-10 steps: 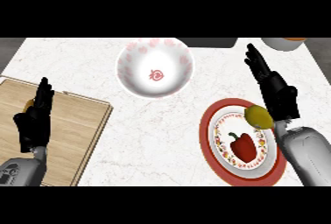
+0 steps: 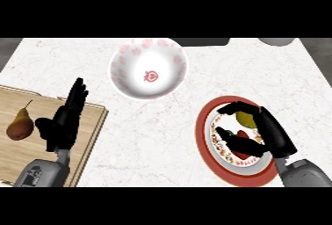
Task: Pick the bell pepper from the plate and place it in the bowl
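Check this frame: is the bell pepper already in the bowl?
No, the bell pepper lies on the plate under the right hand; the bowl holds nothing.

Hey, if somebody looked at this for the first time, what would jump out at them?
Probably the right hand, fingers curled over the red-rimmed plate at the right, around a lemon and a red bell pepper. Next, the white bowl near the top, and the pear on the wooden board by the open left hand.

Red bell pepper (image 2: 242, 141) on red-rimmed plate (image 2: 206, 132), white bowl (image 2: 148, 68) beyond
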Robot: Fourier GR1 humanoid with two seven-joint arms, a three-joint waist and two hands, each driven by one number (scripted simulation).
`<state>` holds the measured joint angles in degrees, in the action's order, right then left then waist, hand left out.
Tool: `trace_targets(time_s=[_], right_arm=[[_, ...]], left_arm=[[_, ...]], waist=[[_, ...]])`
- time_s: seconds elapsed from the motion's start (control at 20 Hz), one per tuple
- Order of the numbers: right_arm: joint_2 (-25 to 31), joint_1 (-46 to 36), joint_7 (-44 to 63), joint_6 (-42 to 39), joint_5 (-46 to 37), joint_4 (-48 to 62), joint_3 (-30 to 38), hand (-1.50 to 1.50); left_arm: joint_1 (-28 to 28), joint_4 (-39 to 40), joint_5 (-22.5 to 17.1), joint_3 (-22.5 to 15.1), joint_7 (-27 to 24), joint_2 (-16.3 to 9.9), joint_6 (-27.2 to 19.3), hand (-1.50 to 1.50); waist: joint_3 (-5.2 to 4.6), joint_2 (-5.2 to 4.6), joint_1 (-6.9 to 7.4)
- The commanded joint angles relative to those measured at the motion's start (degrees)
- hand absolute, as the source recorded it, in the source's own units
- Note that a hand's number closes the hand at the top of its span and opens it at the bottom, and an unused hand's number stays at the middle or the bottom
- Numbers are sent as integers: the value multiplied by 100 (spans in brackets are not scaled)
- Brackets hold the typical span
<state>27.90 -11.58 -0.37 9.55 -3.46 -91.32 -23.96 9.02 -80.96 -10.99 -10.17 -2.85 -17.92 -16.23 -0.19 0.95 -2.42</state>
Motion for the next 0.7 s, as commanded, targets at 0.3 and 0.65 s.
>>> trace_targets(time_s=[0.3,0.65], right_arm=[[-194,2415,-2750,626,442,-1454,552,-150],[589,2620,-92,971,-461,-3241,948,-150]], left_arm=[[-28,-486,70,-306,389,224,125,0],[67,-566,103,-248,523,247,281,0]], waist=[[22,-68,129],[9,-82,182]])
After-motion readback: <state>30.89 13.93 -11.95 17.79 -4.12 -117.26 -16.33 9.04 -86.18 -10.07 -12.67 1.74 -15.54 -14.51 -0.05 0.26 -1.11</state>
